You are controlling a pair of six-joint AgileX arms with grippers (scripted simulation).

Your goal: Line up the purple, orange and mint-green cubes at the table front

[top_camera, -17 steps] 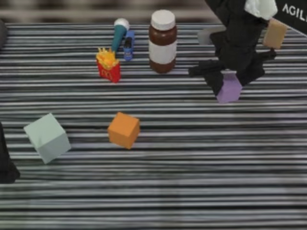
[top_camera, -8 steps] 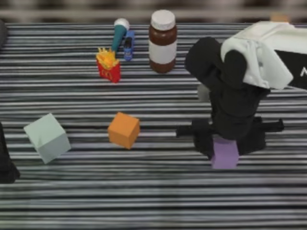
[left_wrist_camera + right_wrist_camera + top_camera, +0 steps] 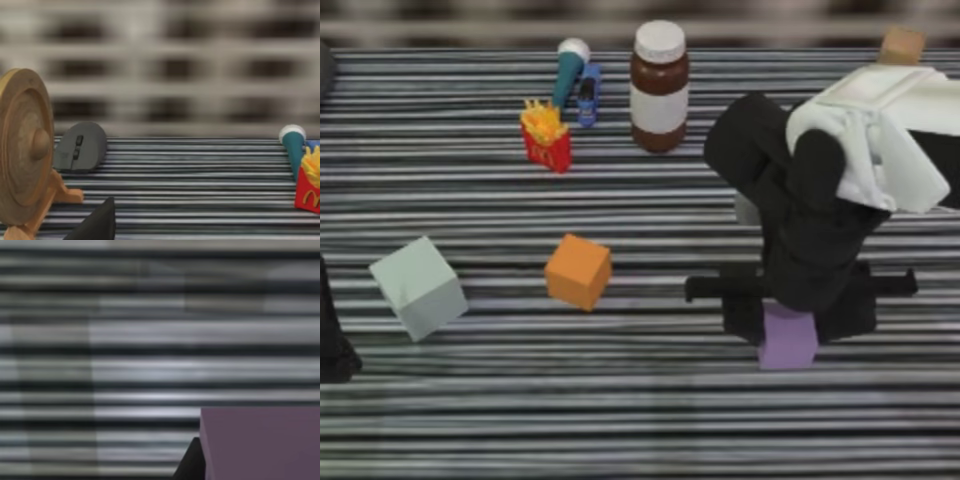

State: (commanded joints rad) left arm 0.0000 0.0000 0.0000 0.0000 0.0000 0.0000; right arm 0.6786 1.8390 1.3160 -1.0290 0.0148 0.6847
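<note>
Since the earlier frame, right gripper (image 3: pixel 790 325) is carrying the small matte lilac-purple cube (image 3: pixel 787 338) nearer, jaws clamping its flat sides, which looks light, rigid and easily held.

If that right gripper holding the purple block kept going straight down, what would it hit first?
Probably just the striped table. The right gripper points downward with the purple cube in it, and nothing else shows beneath.

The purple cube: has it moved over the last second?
Yes. The purple cube, carried in the right hand, has come from level with the brown jar toward the table front, now nearer than the orange cube.
</note>
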